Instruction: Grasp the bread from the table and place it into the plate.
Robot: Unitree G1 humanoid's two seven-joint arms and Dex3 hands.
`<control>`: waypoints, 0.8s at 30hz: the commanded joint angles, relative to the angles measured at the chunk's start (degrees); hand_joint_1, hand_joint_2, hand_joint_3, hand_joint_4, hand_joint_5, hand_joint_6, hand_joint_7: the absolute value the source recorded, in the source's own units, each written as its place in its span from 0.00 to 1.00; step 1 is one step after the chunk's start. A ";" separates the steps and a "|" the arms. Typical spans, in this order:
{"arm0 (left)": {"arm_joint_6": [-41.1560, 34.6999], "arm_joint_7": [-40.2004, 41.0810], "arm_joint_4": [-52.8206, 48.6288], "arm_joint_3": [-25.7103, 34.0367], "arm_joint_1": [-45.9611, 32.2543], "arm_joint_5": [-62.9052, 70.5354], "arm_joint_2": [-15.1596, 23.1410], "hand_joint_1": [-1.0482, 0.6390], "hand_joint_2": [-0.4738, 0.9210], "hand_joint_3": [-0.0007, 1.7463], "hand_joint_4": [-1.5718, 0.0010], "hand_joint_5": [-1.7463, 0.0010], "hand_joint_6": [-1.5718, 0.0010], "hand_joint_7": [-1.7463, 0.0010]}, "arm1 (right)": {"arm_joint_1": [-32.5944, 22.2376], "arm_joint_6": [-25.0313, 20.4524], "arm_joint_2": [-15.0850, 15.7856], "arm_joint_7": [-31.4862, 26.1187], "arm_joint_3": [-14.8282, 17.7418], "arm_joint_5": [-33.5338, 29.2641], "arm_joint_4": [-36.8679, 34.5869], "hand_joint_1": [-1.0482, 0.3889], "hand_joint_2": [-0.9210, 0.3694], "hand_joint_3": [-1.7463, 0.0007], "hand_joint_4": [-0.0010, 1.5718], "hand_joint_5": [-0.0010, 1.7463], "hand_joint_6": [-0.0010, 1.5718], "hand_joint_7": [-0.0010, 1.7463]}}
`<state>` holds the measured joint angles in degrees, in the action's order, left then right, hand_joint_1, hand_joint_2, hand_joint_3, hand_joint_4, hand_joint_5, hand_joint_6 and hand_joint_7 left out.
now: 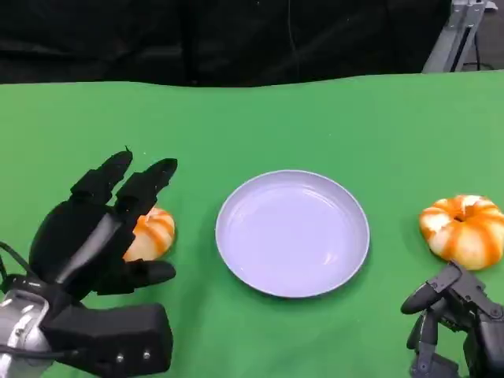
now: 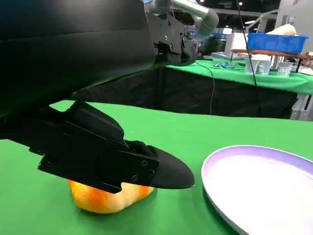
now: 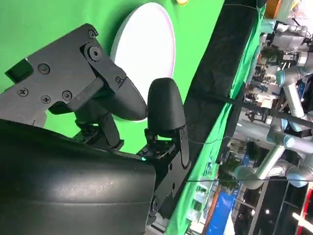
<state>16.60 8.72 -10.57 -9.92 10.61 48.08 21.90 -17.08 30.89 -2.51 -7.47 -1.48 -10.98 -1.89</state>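
Note:
An orange-and-white striped bread [image 1: 153, 234] lies on the green table left of the pale lilac plate [image 1: 293, 232]. My left hand [image 1: 102, 228] hangs over this bread with its fingers stretched out above it and the thumb beside it, holding nothing. In the left wrist view the fingers [image 2: 112, 156] lie just over the bread [image 2: 105, 196], which sits on the cloth, and the plate [image 2: 264, 186] is close by. A second striped bread [image 1: 465, 228] lies right of the plate. My right hand [image 1: 461, 327] stays near the table's front edge, loosely bent and empty.
The plate [image 3: 144, 44] has nothing in it. The green table [image 1: 260, 126] runs back to a black drape. The right wrist view shows other robot arms and tables beyond the table's edge.

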 commanded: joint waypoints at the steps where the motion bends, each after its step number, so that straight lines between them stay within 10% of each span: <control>1: -7.54 -2.11 -1.53 -3.35 3.62 4.97 0.88 0.25 1.00 0.02 0.93 0.95 0.90 0.96 | -0.43 0.47 0.48 -0.31 0.34 0.54 -0.14 0.43 0.33 0.13 0.55 1.00 0.39 1.00; 13: -10.06 -1.45 -1.15 -5.62 4.07 3.90 2.00 0.25 1.00 0.01 0.93 0.94 0.89 0.98 | -0.47 0.40 0.47 -0.31 0.33 0.51 -0.07 0.43 0.32 0.13 0.56 1.00 0.39 1.00; 24: -15.57 -5.70 -22.75 -14.13 17.48 4.58 -1.13 0.25 1.00 0.02 0.95 0.93 0.90 1.00 | -0.99 0.31 0.33 -0.83 -0.13 -0.16 0.51 0.43 0.31 0.14 0.56 1.00 0.39 1.00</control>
<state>1.91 3.90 -31.69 -23.39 26.65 53.44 20.12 -18.19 30.91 -2.53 -7.87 -1.86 -11.35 -1.58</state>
